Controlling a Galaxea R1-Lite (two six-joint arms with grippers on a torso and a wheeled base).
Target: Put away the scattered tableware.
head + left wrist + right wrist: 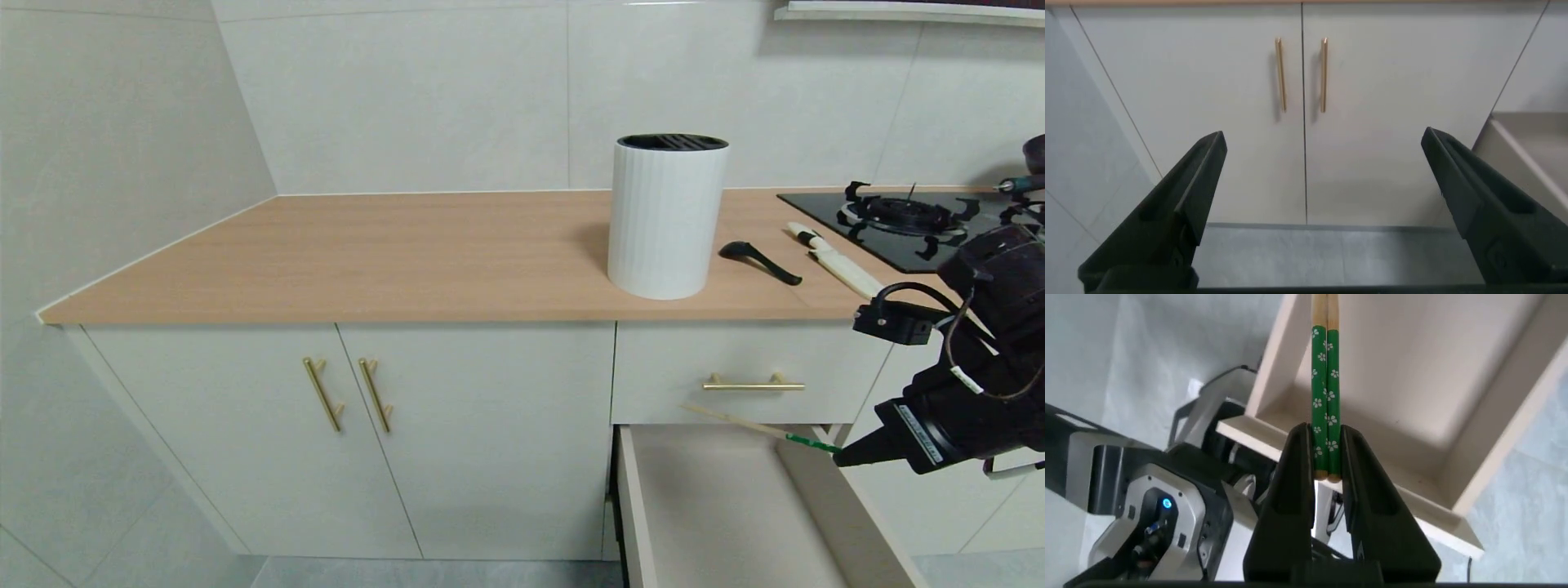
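Chopsticks (1323, 392): one pair, pale wood with green flower-patterned ends, clamped in the right pincer (1323, 449). Its fingers are narrowed onto the green ends, with the two sticks side by side and the bare wood pointing away from the wrist.

From the head view I see the pair held over the open drawer (633, 506), just below the drawer front with the brass handle (753, 384). The tips slant up toward that front. The drawer sits under the right end of the desk (408, 253), pulled out, with its pale floor bare under the sticks.

Left pincer (1323, 139): spread wide, nothing between the fingers. It hangs low in front of the double cabinet doors (1306, 122), facing their two brass bar handles (floor tiles show beneath).

On the desk:
- White ribbed holder (667, 216), upright, with a black slotted top. It stands right of the middle and close to the front edge.
- Black spoon (759, 261), lying flat just to the right of the holder and not touching it.
- White knife (837, 261), farther toward the right end, lying at a slant near the front corner of the gas hob (906, 224). I cannot tell whether the blade is bare or sheathed.
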